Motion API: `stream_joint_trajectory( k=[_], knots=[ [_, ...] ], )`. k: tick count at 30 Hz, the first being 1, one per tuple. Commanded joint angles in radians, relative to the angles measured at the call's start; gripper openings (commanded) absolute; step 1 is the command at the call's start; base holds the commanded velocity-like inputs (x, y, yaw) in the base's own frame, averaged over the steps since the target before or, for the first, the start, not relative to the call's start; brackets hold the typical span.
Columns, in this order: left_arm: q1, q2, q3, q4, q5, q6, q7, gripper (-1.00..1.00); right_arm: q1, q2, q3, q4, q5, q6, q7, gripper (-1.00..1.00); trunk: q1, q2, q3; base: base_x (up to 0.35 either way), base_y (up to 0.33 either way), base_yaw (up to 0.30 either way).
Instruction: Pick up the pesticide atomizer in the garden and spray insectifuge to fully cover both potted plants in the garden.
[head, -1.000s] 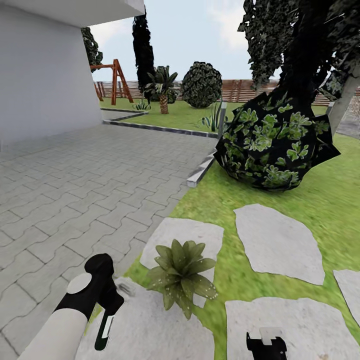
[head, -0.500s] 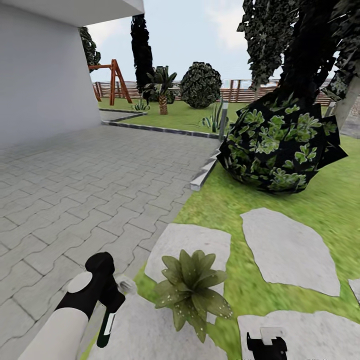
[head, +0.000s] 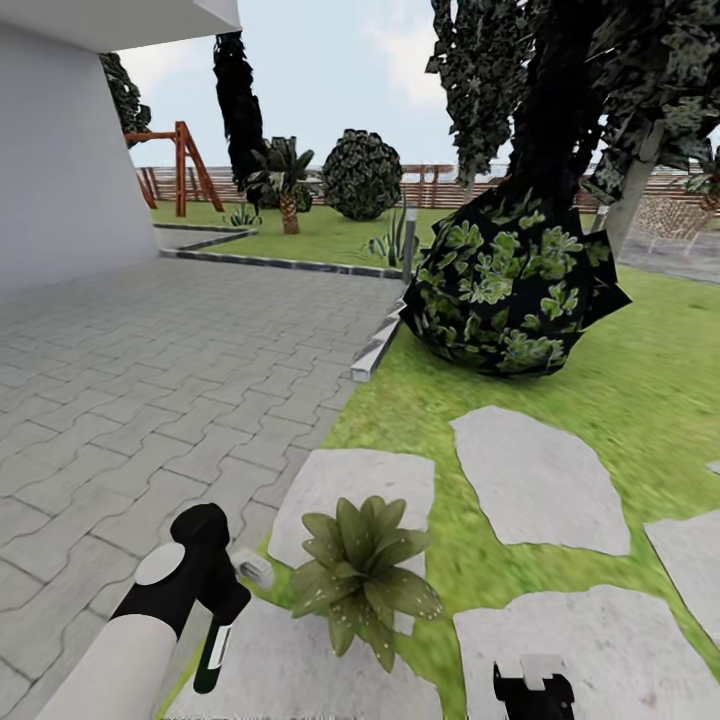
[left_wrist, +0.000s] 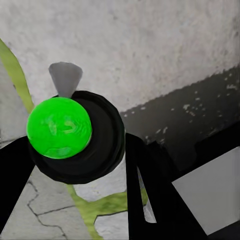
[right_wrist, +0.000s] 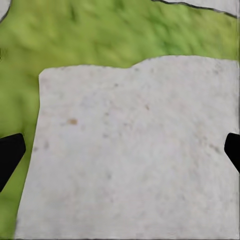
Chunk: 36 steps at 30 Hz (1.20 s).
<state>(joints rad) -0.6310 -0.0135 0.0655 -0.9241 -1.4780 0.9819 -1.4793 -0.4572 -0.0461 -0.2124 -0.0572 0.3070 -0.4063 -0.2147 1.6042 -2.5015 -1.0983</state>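
Left hand (head: 213, 598) clamped on slim dark green pesticide atomizer (head: 212, 652), grey nozzle (head: 253, 571) aimed at low green-leaf potted plant (head: 362, 576) just beside it on grey stepping stone (head: 352, 487). Right hand (right_wrist: 120, 150) spread wide, empty, over stone. Risk: spray lands one-sided from this angle, leaving the far leaves uncovered. Versus earlier: whole view shifted, so camera moved; plant-to-nozzle relation roughly unchanged.

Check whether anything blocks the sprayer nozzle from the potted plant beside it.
Nothing visible does. The left gripper holds the pesticide atomizer, its grey nozzle facing the potted plant across a short open gap above the stepping stone.
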Motion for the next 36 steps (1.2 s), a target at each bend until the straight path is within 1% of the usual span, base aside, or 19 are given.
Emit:
stream_joint_trajectory(
  k=[1, 9, 16, 25, 29, 36],
  knots=[
    [0.0, -0.001, 0.003, -0.001, -0.01, 0.011, -0.01, -1.0, -0.001, 0.0, -0.007, 0.002, 0.011, -0.003, -0.004, 1.0, -0.001, 0.0, 0.0, -0.215, 0.218, -0.246],
    [0.0, -0.003, 0.005, -0.002, -0.01, 0.01, -0.01, -1.0, -0.001, 0.0, -0.007, 0.002, 0.011, -0.003, -0.004, 1.0, -0.001, 0.0, 0.004, -0.172, 0.25, -0.246],
    [0.0, -0.005, 0.008, -0.002, -0.01, 0.011, -0.01, -1.0, -0.001, 0.0, -0.007, 0.002, 0.011, -0.003, -0.003, 1.0, -0.001, 0.0, 0.009, 0.101, 0.27, -0.246],
    [0.002, -0.004, 0.007, -0.002, -0.01, 0.009, -0.01, -1.0, -0.001, 0.0, -0.007, 0.002, 0.011, -0.003, -0.003, 1.0, -0.001, 0.0, 0.014, 0.018, 0.029, -0.246],
    [0.002, -0.003, 0.007, -0.002, -0.01, 0.009, -0.01, -1.0, -0.001, 0.0, -0.007, 0.002, 0.011, -0.003, -0.003, 1.0, -0.001, 0.0, 0.016, -0.212, 0.115, -0.246],
    [0.002, -0.004, 0.007, -0.002, -0.01, 0.009, -0.01, -1.0, -0.001, 0.002, -0.007, 0.002, 0.011, -0.003, -0.003, 1.0, -0.001, 0.0, 0.02, -0.214, 0.225, -0.246]
  ],
)
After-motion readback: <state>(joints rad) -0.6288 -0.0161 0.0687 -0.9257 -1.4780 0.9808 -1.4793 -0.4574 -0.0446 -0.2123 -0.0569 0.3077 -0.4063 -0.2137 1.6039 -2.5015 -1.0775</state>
